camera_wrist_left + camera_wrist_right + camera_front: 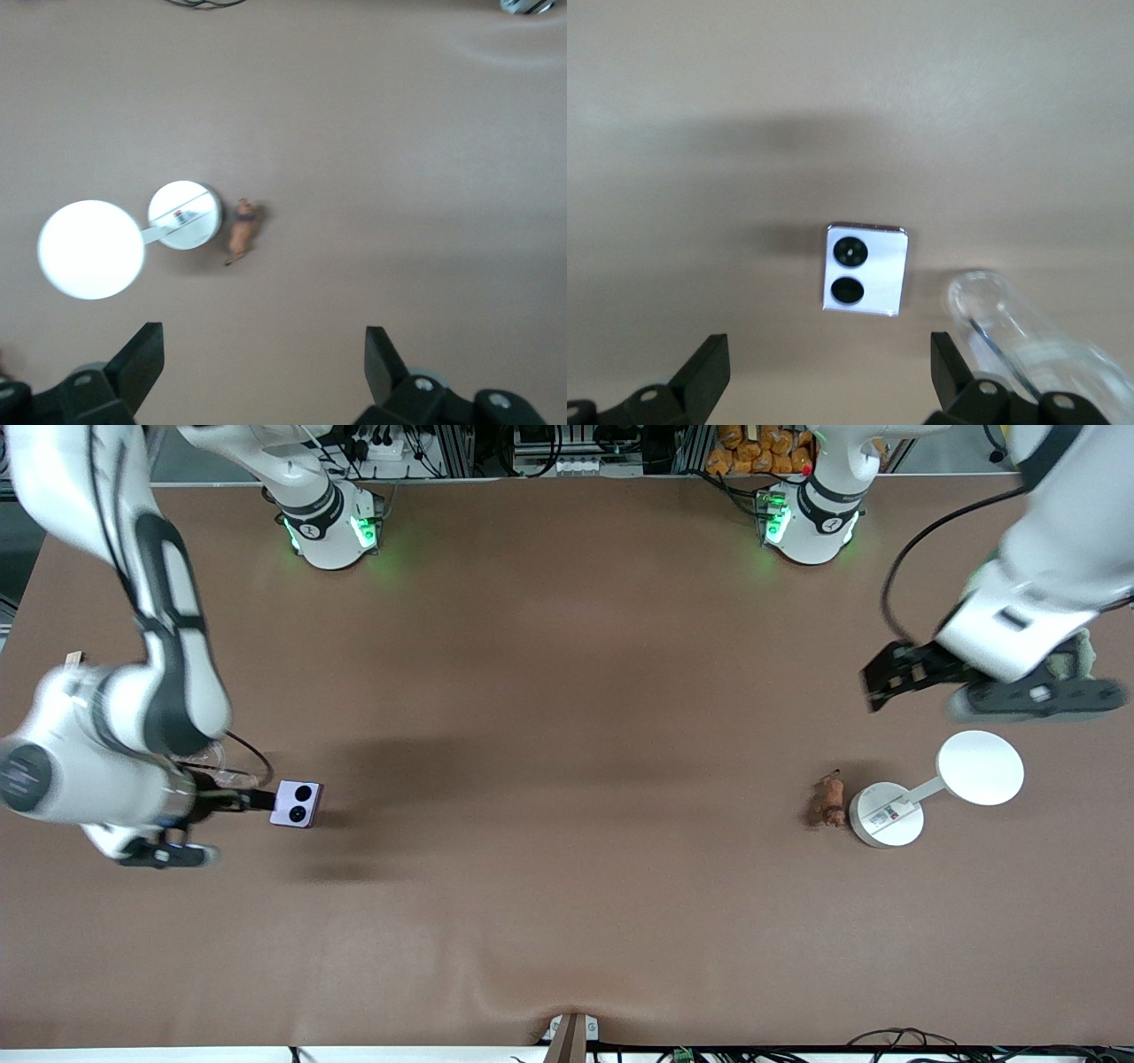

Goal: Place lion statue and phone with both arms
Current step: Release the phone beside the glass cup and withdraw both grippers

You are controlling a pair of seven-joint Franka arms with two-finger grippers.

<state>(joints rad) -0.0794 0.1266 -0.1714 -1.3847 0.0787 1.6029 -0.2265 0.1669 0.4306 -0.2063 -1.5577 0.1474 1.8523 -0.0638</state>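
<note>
From the front, my right gripper (257, 801) hangs just beside the phone (297, 804), which lies on the table (567, 717) at the right arm's end. My left gripper (886, 677) is up over the left arm's end. The lion statue (828, 800) lies just beside the lamp (930, 790).

Left wrist: my fingers (142, 354) are spread wide, holding nothing; lion statue (242, 232) beside the lamp base.

Right wrist: fingers (709, 363) apart, phone (864, 268) flat, two camera circles facing up, a clear glass (1028, 341) nearby.

Front view: high above the table (567, 717), facing both bases. Wrist views: straight down past each claw, sharing tabletop patches with it.
</note>
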